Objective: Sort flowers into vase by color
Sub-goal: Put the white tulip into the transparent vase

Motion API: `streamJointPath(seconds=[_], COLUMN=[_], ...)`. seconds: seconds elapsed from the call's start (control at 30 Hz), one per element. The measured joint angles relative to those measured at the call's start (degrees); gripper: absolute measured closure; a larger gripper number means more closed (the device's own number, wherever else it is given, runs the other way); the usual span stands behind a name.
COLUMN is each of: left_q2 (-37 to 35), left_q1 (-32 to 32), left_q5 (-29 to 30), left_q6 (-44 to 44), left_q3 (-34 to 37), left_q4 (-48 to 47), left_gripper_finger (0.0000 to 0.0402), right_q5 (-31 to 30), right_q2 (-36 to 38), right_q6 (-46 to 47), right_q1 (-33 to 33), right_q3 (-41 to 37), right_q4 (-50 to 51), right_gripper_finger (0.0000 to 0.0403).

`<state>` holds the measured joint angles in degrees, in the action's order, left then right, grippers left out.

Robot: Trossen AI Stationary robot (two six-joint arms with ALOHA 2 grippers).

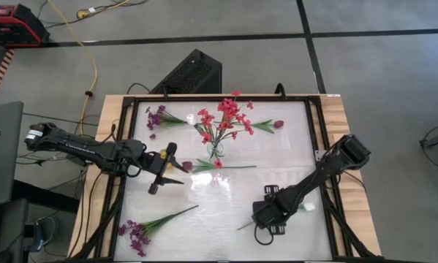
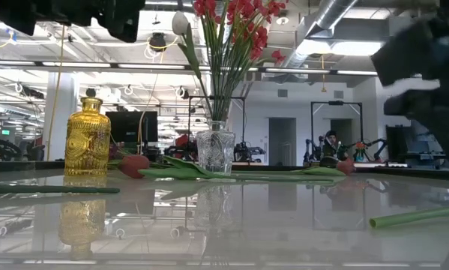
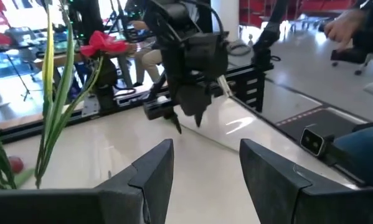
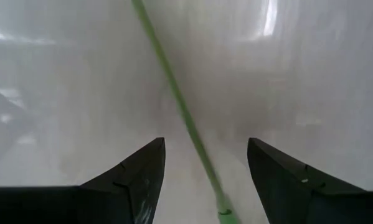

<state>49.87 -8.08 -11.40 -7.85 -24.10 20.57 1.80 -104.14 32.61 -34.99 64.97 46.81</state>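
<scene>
A clear glass vase [image 1: 215, 150] [image 2: 214, 150] holds the red-pink sprigs [image 1: 224, 117]. A yellow glass vase [image 2: 87, 139] stands to its left, mostly under my left arm in the high view. One purple sprig [image 1: 157, 117] lies at the far left and another [image 1: 140, 228] at the near left. Two maroon-bud stems [image 1: 277, 124] [image 1: 217, 166] lie flat by the clear vase. My right gripper [image 1: 262, 219] [image 4: 206, 142] points down, open, its fingers on either side of the white-bud flower's green stem [image 4: 180, 106], the bud [image 1: 308, 207] beside the arm. My left gripper [image 1: 171, 168] [image 3: 205, 149] is open, level, next to the yellow vase.
The tabletop [image 1: 226, 197] is white and glossy, framed by a black rail [image 1: 328, 175]. The white-bud stem's cut end [image 2: 415, 217] shows near the right in the low view. Beyond the table are workshop racks, and a person's hand [image 3: 342, 25] shows far off.
</scene>
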Motion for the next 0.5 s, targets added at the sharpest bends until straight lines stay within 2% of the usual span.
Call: streamJointPath(seconds=[0.33,0.5], left_q2=[0.0,0.0], left_q1=[0.0,0.0], left_q5=[2.8,3.2], left_q6=[1.4,1.3], left_q3=[0.0,0.0], left_q4=[1.1,2.1], left_gripper_finger=[0.0228,0.0228], right_q5=[2.8,2.6], right_q2=[0.5,0.8], right_q6=[3.2,-0.5], right_q1=[-0.6,-0.1], right_q3=[0.0,0.2], right_q4=[0.7,1.2], right_gripper_finger=[0.0148,0.0148])
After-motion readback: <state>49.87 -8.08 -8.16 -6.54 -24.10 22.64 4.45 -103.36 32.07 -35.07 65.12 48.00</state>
